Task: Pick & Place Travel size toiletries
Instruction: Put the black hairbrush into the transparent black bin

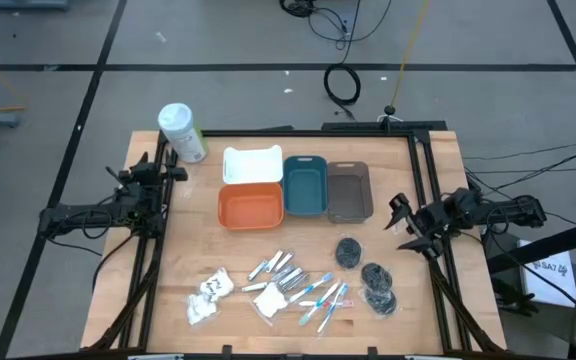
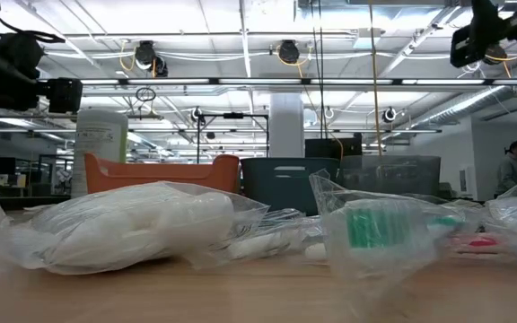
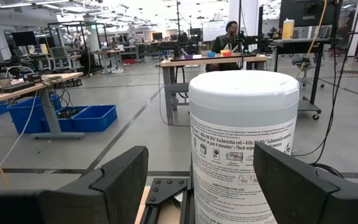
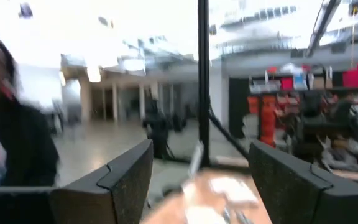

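Observation:
The toiletries lie loose on the near half of the wooden table: white packets [image 1: 208, 295], silvery tubes [image 1: 278, 268], blue-and-white toothbrushes [image 1: 323, 298] and dark round wrapped packets [image 1: 365, 272]. In the low view, clear-wrapped packets [image 2: 142, 224] fill the foreground. My left gripper [image 1: 173, 170] [image 3: 199, 155] hovers open at the table's left edge, pointing at the white bottle [image 3: 241, 143] without touching it. My right gripper [image 1: 400, 220] [image 4: 201, 149] hovers open at the right edge, to the right of the dark round packets and apart from them.
Four trays stand across the middle of the table: white [image 1: 253, 163], orange [image 1: 251, 207], teal [image 1: 305, 186] and grey [image 1: 349, 191]. The large white bottle [image 1: 182, 132] stands at the far left corner. A dark frame [image 1: 423, 180] borders the table. A person [image 4: 5, 143] shows beyond it.

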You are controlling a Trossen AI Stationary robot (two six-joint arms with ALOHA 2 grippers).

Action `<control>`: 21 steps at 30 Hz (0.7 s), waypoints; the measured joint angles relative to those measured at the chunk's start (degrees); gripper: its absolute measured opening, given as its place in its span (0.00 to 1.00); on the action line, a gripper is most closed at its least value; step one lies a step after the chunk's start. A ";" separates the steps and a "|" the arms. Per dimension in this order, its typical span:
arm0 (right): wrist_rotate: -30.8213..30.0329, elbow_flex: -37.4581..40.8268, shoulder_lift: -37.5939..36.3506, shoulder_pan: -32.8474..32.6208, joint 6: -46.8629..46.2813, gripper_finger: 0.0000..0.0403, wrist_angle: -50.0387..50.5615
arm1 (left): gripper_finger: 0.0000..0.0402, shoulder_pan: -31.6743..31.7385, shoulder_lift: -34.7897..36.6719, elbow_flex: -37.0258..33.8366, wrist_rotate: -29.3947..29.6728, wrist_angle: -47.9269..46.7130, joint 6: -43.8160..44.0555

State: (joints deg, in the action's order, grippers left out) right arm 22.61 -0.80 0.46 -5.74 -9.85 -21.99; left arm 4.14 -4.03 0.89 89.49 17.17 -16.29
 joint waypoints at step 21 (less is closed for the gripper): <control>-1.08 0.00 -0.02 0.00 -12.87 0.62 -12.44 | 0.71 0.00 0.01 0.00 0.00 -0.04 0.00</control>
State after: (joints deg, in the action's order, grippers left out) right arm 21.53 -0.80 0.44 -5.74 -22.72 -34.43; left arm 4.14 -4.03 0.89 89.49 17.12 -16.29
